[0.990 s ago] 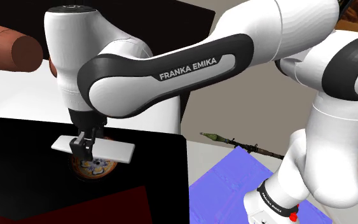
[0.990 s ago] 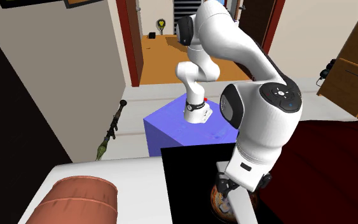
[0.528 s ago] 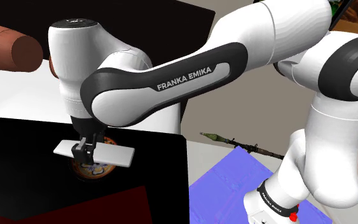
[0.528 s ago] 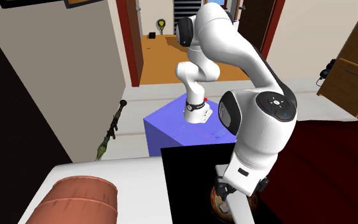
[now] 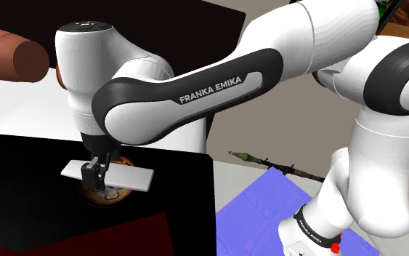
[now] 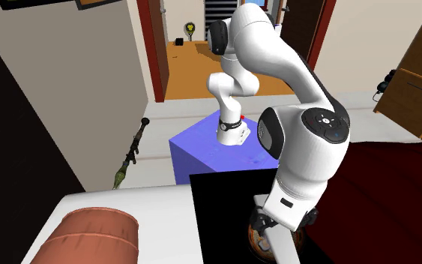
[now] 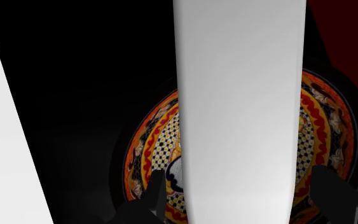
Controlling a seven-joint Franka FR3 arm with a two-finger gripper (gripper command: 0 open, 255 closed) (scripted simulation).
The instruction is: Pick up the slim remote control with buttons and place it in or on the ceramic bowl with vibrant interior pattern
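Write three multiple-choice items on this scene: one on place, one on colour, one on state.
1. Where is the remote? A. on the floor B. over the bowl C. on a shelf
2. What colour is the stand? A. red B. green C. blue
3. The gripper is: A. shut on the remote B. open C. shut on nothing
B: the wrist view shows the bowl right behind the remote. C: it is blue in both exterior views. B: both fingers stand clear of the remote.
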